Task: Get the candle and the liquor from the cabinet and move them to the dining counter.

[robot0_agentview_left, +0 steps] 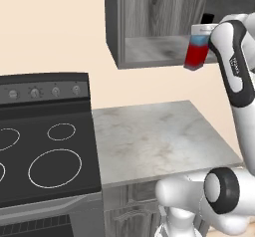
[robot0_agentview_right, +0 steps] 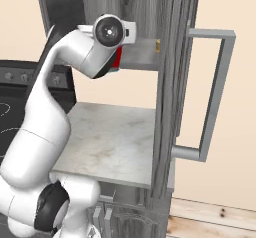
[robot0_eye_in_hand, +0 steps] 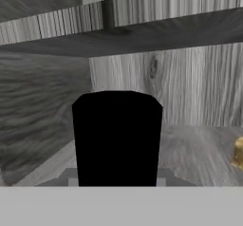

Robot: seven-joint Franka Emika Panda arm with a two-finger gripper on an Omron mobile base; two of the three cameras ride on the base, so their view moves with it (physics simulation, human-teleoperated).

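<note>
I see a small marbled worktop (robot0_agentview_left: 159, 139) beside a black stove (robot0_agentview_left: 45, 146), with the open cabinet (robot0_agentview_left: 149, 27) on the wall above it and its door (robot0_agentview_right: 167, 87) swung out. My arm (robot0_agentview_right: 60, 82) rises and bends into the cabinet. The bottle (robot0_agentview_left: 196, 52) sits at the cabinet's lower front edge, against the wrist; its black cap (robot0_eye_in_hand: 116, 139) is right before the hand camera. I cannot tell how the jaws stand.

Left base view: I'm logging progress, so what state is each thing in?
Dark grey wood-grain wall cabinet: door swung open.
Squat red and light-blue liquor bottle with black cap: lifted off the shelf, at cabinet's front edge.
Black stove: no burner glowing.
Small yellow object: resting on cabinet shelf.
</note>
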